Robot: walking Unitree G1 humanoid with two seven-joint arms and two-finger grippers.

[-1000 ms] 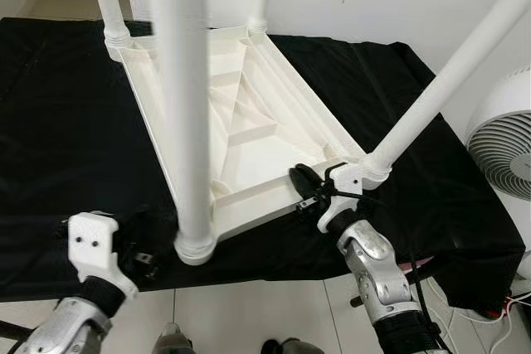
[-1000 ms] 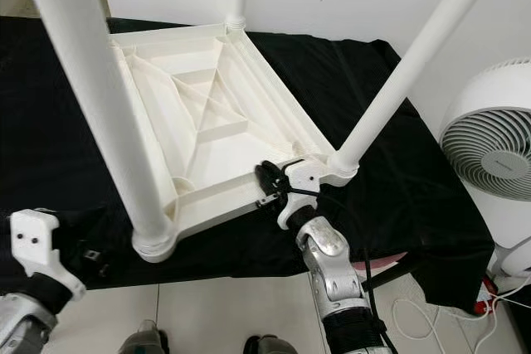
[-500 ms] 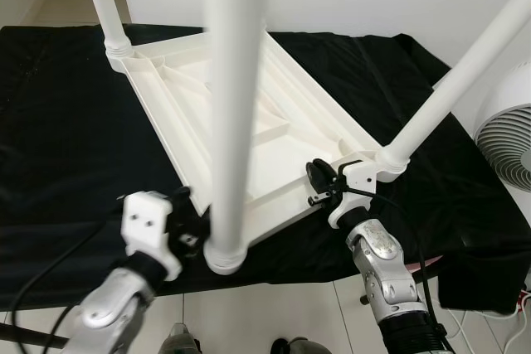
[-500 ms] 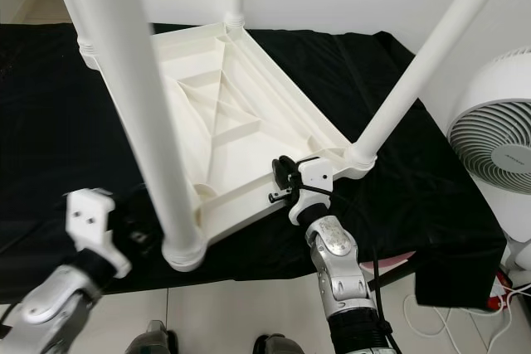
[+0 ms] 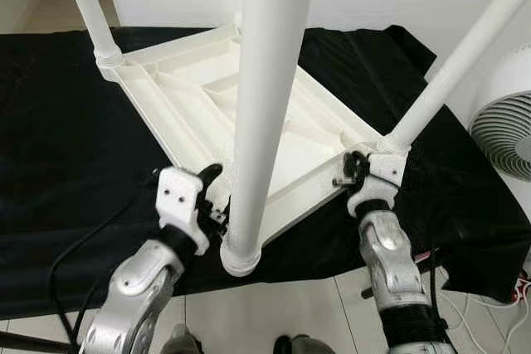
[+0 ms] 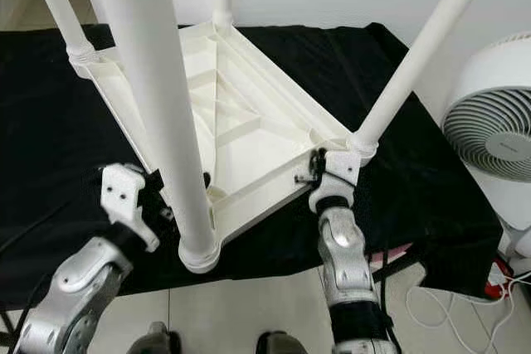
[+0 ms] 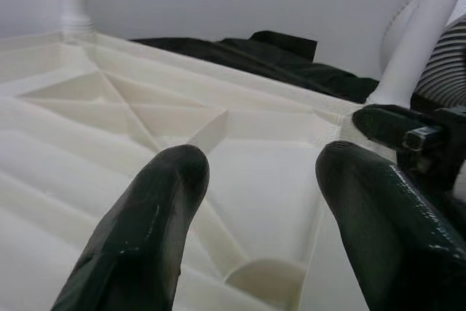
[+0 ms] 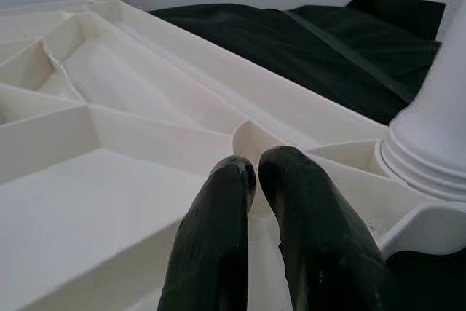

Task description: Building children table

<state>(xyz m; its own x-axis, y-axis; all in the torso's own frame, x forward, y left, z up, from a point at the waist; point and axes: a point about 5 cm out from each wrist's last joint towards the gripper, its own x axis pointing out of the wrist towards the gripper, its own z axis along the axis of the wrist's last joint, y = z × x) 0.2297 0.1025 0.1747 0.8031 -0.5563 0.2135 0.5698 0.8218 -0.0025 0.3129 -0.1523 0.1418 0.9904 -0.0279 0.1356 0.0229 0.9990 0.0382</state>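
Two claws now flank the upturned children's table (image 5: 207, 105), which lies on the black-draped bench (image 5: 66, 147) with four legs fitted. Left claw (image 7: 255, 180), fingers wide apart, has moved up to the near edge; right claw (image 8: 255, 180), nearly closed, sits at the corner. Likely preparing to lift and flip.

Bright, even indoor light; no hard shadows. Black cloth (image 5: 58, 147) swallows detail, white table underside (image 6: 241, 134) near blown out. Nearest table leg (image 5: 261, 105) soft, looming. Wrist views: black fingers (image 7: 138, 238) blurred, glossy highlights.
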